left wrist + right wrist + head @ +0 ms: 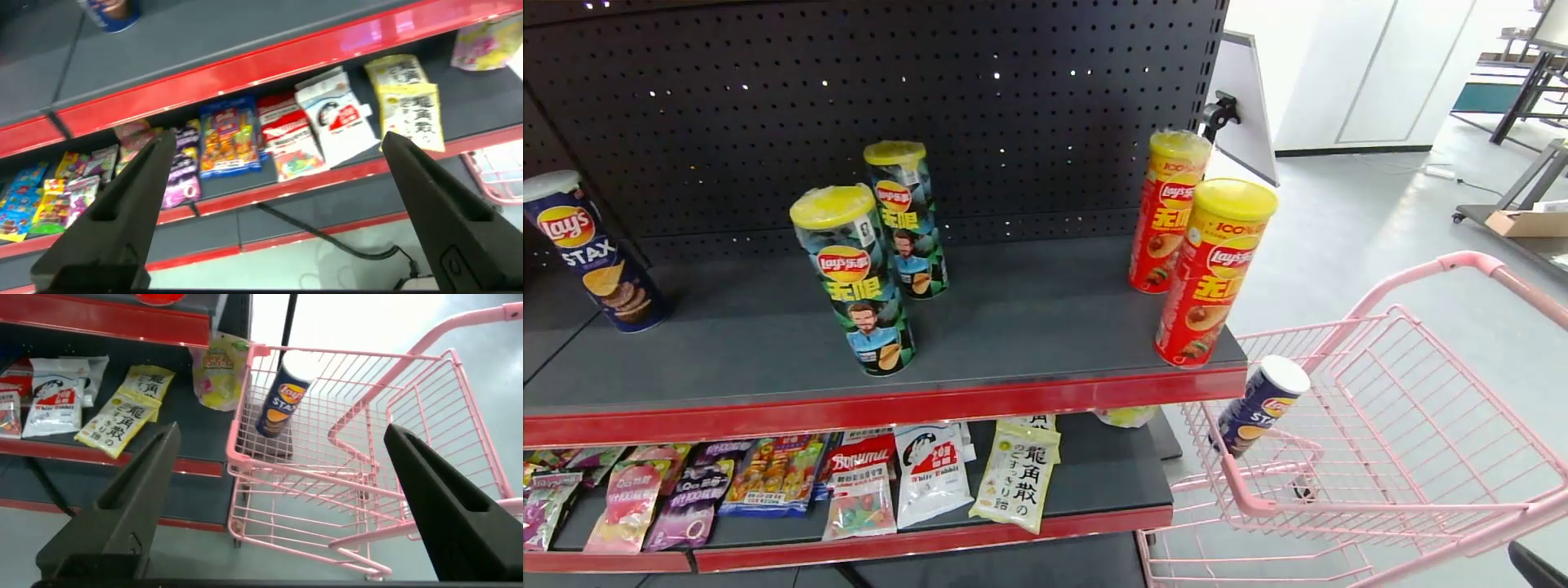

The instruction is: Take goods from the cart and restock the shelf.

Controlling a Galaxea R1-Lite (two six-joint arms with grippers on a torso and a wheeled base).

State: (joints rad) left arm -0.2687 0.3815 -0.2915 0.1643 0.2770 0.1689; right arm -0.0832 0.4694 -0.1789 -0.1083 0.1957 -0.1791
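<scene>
A dark blue chip can (1260, 403) with a white lid leans inside the pink wire cart (1380, 457), against its near-left corner; the right wrist view shows the can (282, 398) upright in the cart (359, 498). On the upper shelf (768, 343) stand two green cans (854, 278), two red cans (1213, 269) at the right end, and another dark blue can (592, 249) at the far left. My right gripper (282, 498) hangs open, short of the cart. My left gripper (278, 208) is open in front of the lower shelf (245, 192), holding nothing.
Several snack bags (931, 469) lie along the lower shelf. A pegboard wall (849, 106) backs the upper shelf. Beyond the cart lies open grey floor (1356, 220), with a cardboard box (1523, 222) on a low trolley farther off.
</scene>
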